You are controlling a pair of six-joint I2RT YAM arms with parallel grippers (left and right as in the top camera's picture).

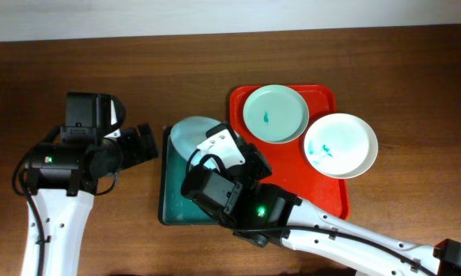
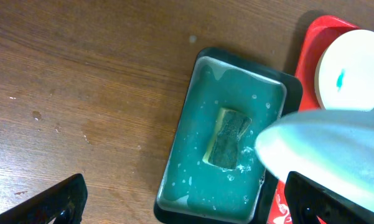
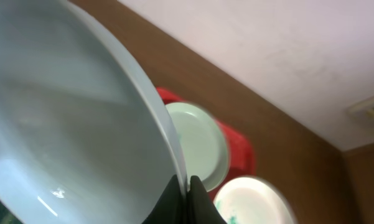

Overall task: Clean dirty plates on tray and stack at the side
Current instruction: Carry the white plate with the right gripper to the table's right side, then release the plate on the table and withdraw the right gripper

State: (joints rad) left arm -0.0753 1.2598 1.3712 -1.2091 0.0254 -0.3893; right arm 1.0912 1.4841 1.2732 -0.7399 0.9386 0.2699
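The pale blue plate (image 1: 190,135) in the black right gripper (image 3: 188,198) is plain. Past the gripper: mint plate (image 1: 274,113) with one small teal smear, white plate (image 1: 340,144) with teal-blue streaks, both on a bright red tray (image 1: 326,192). Below it, dark teal basin (image 1: 169,201); brown woodgrain table (image 1: 176,69).

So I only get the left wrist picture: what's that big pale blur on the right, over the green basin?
Observer: A light blue plate. The right gripper pinches its rim and holds it over the basin.
Operator: I see one plate on the red tray. Just that one?
Observer: Two. There's a mint plate and a white plate, and the white one hangs over the right edge of the tray.
Operator: Is the white one dirty?
Observer: Yes, it has teal smears on its left half.
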